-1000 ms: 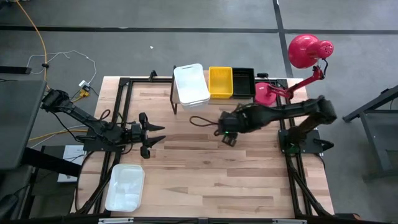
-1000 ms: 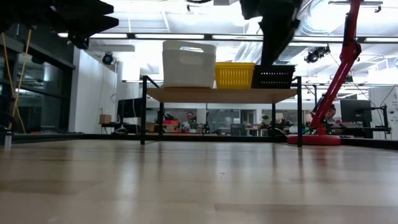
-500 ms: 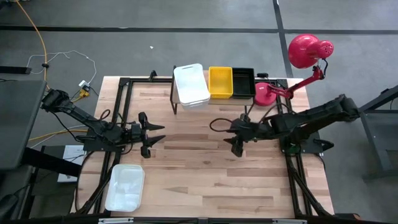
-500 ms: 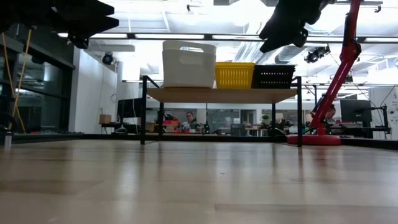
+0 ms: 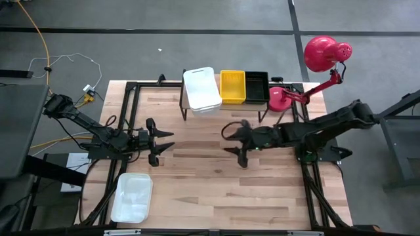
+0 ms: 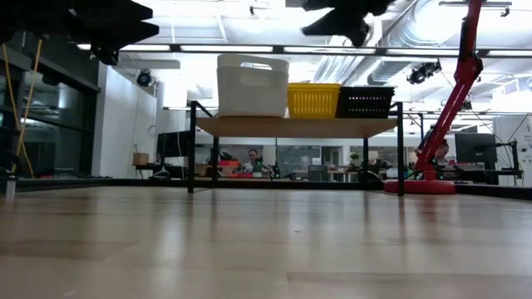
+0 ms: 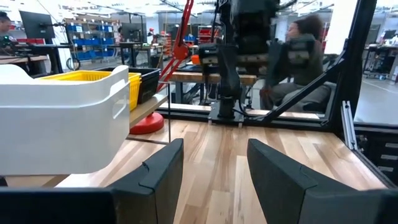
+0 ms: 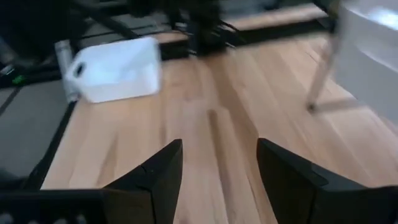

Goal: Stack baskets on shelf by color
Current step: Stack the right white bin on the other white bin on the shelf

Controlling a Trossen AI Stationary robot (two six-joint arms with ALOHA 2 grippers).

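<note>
Right gripper [image 5: 237, 145] (open, empty) hovers mid-table [image 5: 216, 183].

We see the shelf [image 5: 226, 106] standing at the far edge of the wooden table [image 5: 216, 187], carrying white baskets [image 5: 201, 89], a yellow basket [image 5: 232, 86] and a black basket [image 5: 256, 86], while another white basket [image 5: 132, 197] lies on the table's near left corner.

White plastic basket stack [image 5: 202, 89], yellow plastic basket [image 5: 232, 86], black plastic basket [image 5: 256, 86]; light wood shelf top [image 6: 295, 126]; red lamp [image 5: 326, 54].
</note>
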